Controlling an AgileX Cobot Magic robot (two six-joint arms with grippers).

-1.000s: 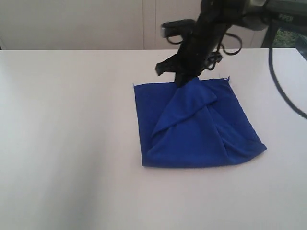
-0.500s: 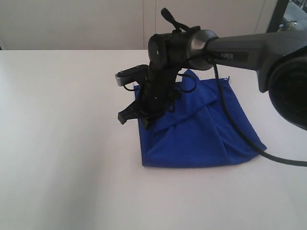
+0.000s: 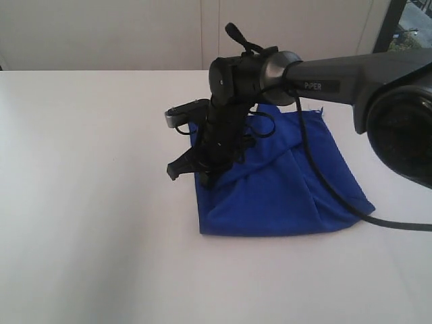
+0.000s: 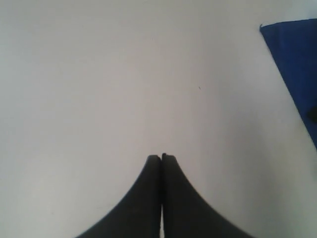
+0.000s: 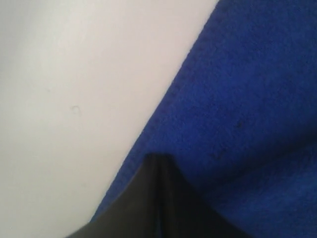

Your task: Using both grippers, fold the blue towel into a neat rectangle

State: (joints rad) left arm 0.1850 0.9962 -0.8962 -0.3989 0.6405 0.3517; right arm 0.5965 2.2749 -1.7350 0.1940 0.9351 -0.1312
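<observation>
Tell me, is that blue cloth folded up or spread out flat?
Folded, but not neatly. The blue towel lies in a rough square on the table, with overlapping layers and slanting creases across its top.

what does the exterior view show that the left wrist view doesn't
Only the exterior view: the whole blue towel, rumpled with diagonal folds, and the right arm reaching across it, its right end effector down at the towel's left edge in that view. Only the left wrist view: the left end effector, shut, over bare table apart from the cloth. Both: the white table and the towel, though the wrist view catches just one corner of it.
</observation>
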